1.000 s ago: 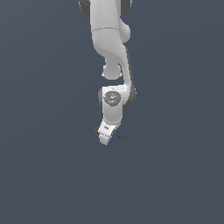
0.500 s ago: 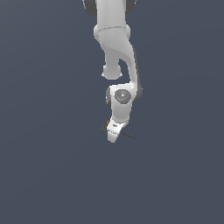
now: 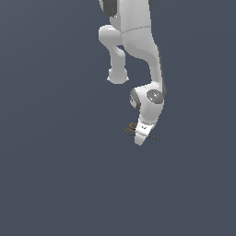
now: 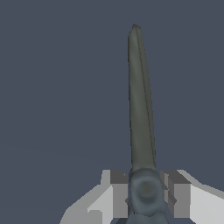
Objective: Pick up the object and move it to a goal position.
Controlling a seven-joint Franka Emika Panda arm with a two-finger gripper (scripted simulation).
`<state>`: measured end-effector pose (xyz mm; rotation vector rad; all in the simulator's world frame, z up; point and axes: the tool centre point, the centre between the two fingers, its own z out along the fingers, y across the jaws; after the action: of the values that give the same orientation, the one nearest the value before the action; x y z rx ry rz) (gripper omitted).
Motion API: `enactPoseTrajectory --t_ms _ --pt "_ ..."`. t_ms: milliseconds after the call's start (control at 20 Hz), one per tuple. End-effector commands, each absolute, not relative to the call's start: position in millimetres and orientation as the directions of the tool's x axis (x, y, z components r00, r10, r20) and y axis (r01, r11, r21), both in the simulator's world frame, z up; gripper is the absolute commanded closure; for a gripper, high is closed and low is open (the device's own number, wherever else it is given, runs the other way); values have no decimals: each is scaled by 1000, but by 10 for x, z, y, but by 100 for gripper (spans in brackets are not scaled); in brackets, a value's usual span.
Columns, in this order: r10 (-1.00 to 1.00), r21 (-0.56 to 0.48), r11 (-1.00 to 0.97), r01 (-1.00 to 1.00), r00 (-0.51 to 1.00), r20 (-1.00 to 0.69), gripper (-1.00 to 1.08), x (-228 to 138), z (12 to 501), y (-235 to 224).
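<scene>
The object is a tiny pair of scissors (image 3: 131, 129) with orange-yellow ring handles sticking out on the exterior view's left of my white gripper (image 3: 139, 139) and thin dark blades poking out on the right. In the wrist view the dark blades (image 4: 140, 100) stretch away from the pivot, which sits clamped between my two fingers (image 4: 119, 192). The gripper is shut on the scissors and holds them off the ground. The handles are hidden in the wrist view.
The plain dark grey-blue floor (image 3: 55, 184) fills both views. The white arm (image 3: 138, 41) comes down from the top of the exterior view.
The gripper, with the scissors in it, has moved toward the exterior view's right and slightly higher across the frames. The arm's upper links have swung with it.
</scene>
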<state>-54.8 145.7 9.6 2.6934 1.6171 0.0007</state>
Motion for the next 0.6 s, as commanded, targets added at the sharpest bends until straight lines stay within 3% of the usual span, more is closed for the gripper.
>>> enactPoseTrajectory --t_ms 0,550 --pt "882 0 -471 882 471 0 108 -615 94 1711" --pt "882 0 -472 882 472 0 108 -718 93 2236"
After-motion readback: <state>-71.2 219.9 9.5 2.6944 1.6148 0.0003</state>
